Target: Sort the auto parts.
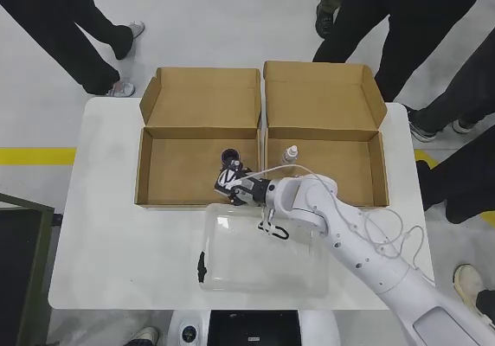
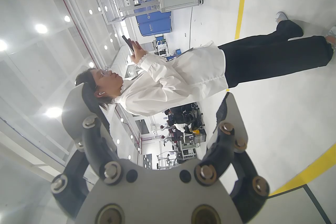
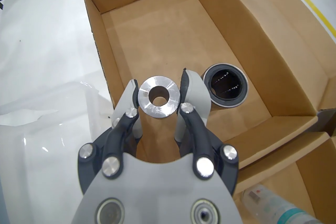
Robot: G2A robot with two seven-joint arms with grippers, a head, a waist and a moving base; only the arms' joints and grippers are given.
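- Over the near end of the left cardboard box (image 3: 157, 36), just inside its near wall, a silver metal ring (image 3: 170, 101) with a round centre hole sits between the fingers (image 3: 195, 88) of the right gripper (image 3: 159, 86).
- The fingers are closed onto the ring's outer edge from two opposite sides, the flat face of the ring turned towards the wrist camera.
- Just beside the ring, on the floor of the same box, lies a round bearing (image 3: 227, 88) with a black rim and an open bore, apart from the gripper.
- This box stands along the far edge of the counter (image 1: 118, 242), its lid folded back, and touches a second, matching box (image 1: 325, 173) to its right.
- A small clear bottle (image 1: 291, 154) stands in the second box near the shared wall.
- A clear plastic tray (image 1: 230, 259) rests at the near edge of the counter, with a small dark piece (image 1: 201, 266) at its left rim.
- The left gripper (image 2: 152, 104) has its fingers spread wide, holding nothing.
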